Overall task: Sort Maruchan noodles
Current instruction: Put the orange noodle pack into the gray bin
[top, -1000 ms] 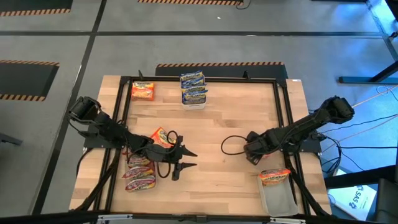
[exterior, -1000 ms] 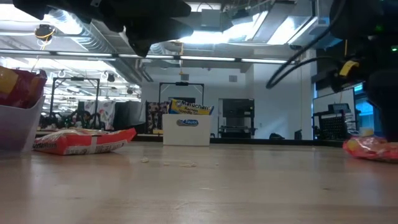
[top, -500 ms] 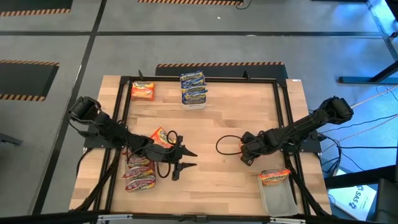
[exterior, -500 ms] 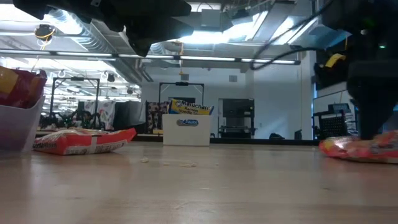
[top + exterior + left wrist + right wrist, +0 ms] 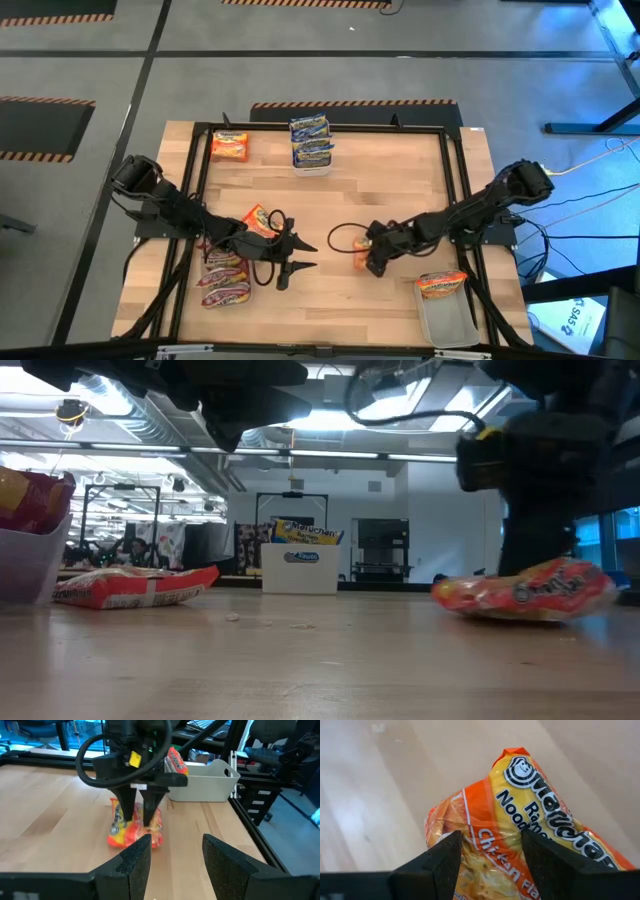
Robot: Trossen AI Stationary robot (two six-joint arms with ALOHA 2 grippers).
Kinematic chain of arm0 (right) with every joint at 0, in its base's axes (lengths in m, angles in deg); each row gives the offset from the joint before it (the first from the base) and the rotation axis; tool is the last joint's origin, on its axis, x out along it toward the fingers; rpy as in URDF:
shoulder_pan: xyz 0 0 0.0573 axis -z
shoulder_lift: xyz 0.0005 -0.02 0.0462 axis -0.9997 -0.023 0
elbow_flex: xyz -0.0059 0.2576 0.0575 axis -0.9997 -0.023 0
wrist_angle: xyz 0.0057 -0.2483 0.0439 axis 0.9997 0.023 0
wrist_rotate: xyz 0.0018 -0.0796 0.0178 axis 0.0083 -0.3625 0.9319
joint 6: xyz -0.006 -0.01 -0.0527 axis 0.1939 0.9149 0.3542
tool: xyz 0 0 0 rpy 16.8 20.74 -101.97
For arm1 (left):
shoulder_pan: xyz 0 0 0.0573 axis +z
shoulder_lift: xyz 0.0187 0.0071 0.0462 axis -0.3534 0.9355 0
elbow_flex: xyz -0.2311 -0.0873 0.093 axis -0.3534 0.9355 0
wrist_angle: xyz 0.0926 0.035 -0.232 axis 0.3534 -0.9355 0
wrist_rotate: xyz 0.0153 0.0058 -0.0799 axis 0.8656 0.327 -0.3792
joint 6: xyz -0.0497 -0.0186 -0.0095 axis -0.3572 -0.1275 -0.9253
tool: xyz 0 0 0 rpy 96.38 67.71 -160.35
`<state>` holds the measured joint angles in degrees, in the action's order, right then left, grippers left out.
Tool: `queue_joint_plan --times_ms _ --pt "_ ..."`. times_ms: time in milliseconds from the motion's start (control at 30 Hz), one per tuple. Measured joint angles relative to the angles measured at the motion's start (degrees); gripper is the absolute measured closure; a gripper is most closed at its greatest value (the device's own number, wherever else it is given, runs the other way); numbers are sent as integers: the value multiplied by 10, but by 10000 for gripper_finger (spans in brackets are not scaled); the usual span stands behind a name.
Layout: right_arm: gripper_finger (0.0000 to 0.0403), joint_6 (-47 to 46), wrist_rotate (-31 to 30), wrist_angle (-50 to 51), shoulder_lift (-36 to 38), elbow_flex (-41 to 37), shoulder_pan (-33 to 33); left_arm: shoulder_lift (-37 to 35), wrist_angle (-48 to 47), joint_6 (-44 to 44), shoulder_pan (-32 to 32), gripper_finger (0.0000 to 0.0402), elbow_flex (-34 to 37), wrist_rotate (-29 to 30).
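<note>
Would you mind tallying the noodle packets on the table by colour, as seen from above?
Orange packets: 4, counting the held packet in the right gripper
Blue packets: about 4, in the white tub
Red packets: 3 showing, partly under the left arm
Total: about 11

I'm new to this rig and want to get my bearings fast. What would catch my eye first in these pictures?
The right hand, out at the table's middle, pinches an orange chicken-flavor noodle packet that touches the wood. The left hand waits open facing it, beside the red packets at the table's left edge. At the far edge, a white tub holds blue packets.
</note>
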<state>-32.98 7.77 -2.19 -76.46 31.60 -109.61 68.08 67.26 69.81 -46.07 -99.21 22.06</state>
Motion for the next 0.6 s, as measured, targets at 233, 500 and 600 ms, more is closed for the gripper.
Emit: queue_joint_plan --times_ms 233,500,600 --pt "190 88 -9 -27 -76 81 0 0 0 -6 0 231 0 0" --pt "190 181 -29 -24 -171 199 0 0 -3 -7 0 231 0 6" --pt "190 223 -17 -2 -182 237 0 3 -8 -18 0 231 0 6"
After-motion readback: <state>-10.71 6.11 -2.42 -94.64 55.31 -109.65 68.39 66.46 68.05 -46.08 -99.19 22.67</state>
